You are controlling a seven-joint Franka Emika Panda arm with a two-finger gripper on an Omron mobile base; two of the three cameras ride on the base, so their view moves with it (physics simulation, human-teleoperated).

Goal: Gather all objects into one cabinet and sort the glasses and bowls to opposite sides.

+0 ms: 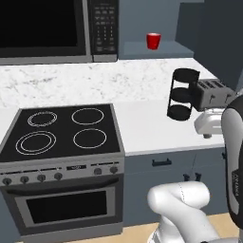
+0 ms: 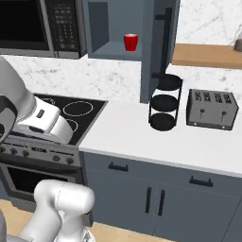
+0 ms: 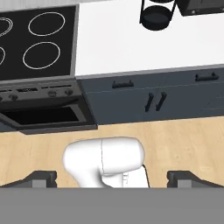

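The red cup [image 1: 153,41] stands upright on the floor of a slate-blue wall recess [image 1: 161,49], just to the right of the microwave [image 1: 57,29]. In the right base view the same cup [image 2: 131,42] sits near the middle of that recess [image 2: 113,49], with the recess's door [image 2: 158,47] swung open on its right side. Nothing else stands beside the cup on that shelf floor.

Taking the stove [image 1: 61,137] as the landmark: the microwave hangs directly above it, and the white counter [image 1: 152,126] runs off to its right. On that counter, well to the right of the stove, stands a black three-tier round rack [image 1: 182,94], and just beyond the rack sits a silver toaster [image 1: 211,92]. Below the counter, right of the stove's oven door, are grey-blue cupboard doors [image 3: 153,98] with dark handles.

The gripper [image 3: 112,177] hangs over the wooden floor in front of the stove, well below the cup and far from it. Its two dark fingertips [image 3: 37,177] stand spread as wide apart as they go, at opposite sides of the hand view, with nothing between them.
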